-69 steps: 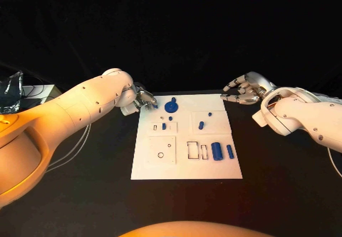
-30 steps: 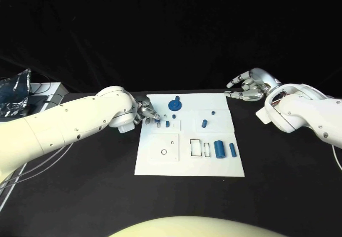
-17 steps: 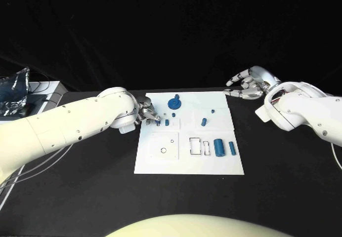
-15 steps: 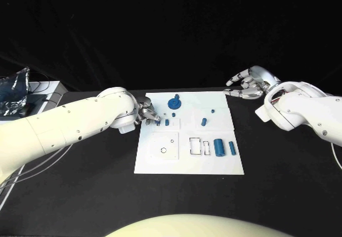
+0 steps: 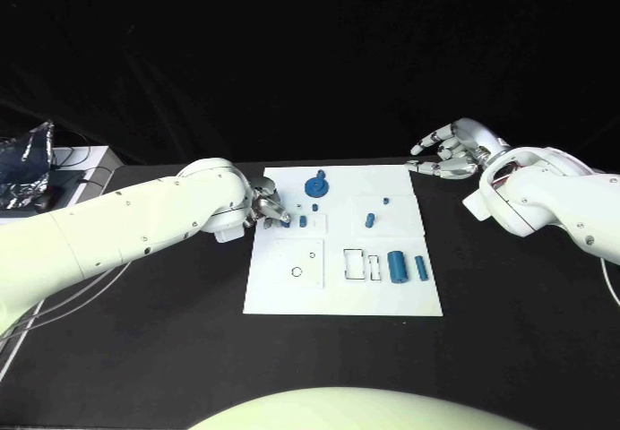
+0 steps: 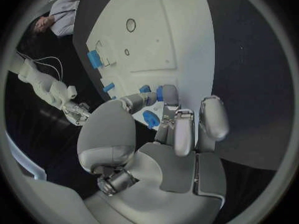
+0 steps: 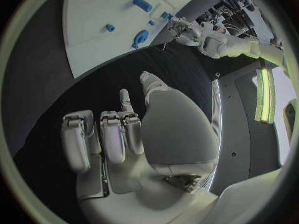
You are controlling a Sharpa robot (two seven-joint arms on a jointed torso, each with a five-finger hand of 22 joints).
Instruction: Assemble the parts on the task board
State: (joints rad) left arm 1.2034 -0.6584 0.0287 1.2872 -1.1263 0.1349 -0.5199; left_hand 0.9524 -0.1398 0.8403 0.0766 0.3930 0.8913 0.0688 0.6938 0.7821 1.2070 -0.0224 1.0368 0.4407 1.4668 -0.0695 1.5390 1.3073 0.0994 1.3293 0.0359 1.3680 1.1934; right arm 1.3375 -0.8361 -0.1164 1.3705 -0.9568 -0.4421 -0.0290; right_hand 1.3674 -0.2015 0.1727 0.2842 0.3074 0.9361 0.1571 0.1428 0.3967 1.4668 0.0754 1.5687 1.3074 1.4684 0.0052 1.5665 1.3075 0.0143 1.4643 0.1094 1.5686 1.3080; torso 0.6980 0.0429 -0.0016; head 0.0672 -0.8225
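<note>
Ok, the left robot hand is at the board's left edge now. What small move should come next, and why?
Probably a short push straight down. The left robot hand is bent over the small blue part at the left edge of the task board, and the left wrist view shows a blue piece at its fingertips, so it seems to be seating that part. The right robot hand hangs off the board, holding nothing.

Bright light overhead whitens the board [image 5: 342, 296] against a dim black table [image 5: 517, 305]; wrist views bulge at their rims.
</note>
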